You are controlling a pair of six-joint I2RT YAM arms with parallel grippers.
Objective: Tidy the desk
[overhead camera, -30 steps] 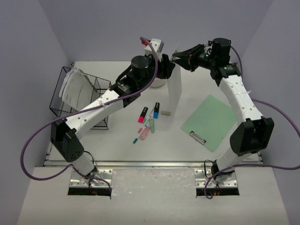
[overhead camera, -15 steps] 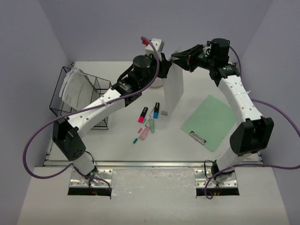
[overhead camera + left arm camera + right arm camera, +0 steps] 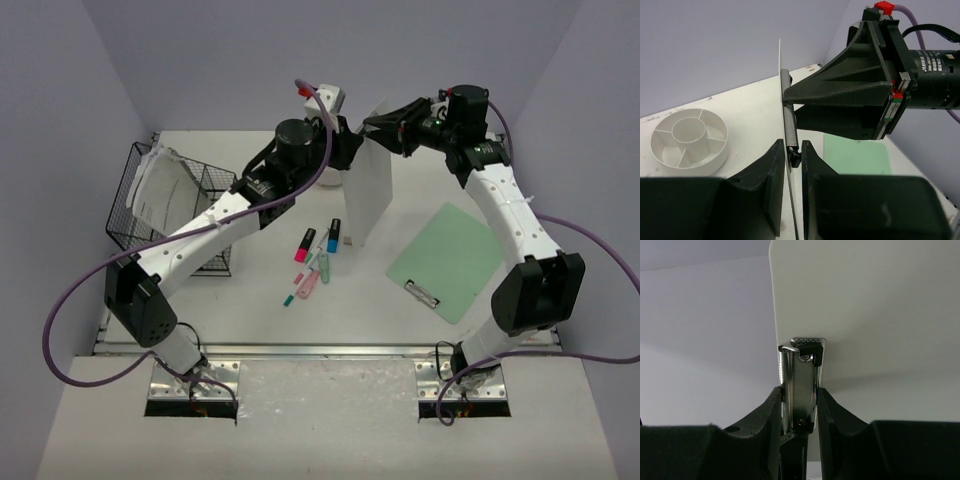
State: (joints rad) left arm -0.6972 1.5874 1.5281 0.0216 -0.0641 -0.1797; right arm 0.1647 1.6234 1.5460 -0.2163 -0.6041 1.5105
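At 12 o'clock: left pincer was pinched shut on the white clipboard edge, right pincer clamped on its metal clip — you did best holding one grip firm before freeing the other.

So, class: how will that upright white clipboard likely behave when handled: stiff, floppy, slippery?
Probably stiff: the white clipboard stands flat and straight, held only near its top. Likely light, being thin edge-on. Its smooth faces may slip, so the left gripper and right gripper pinching at the metal clip seems sensible.
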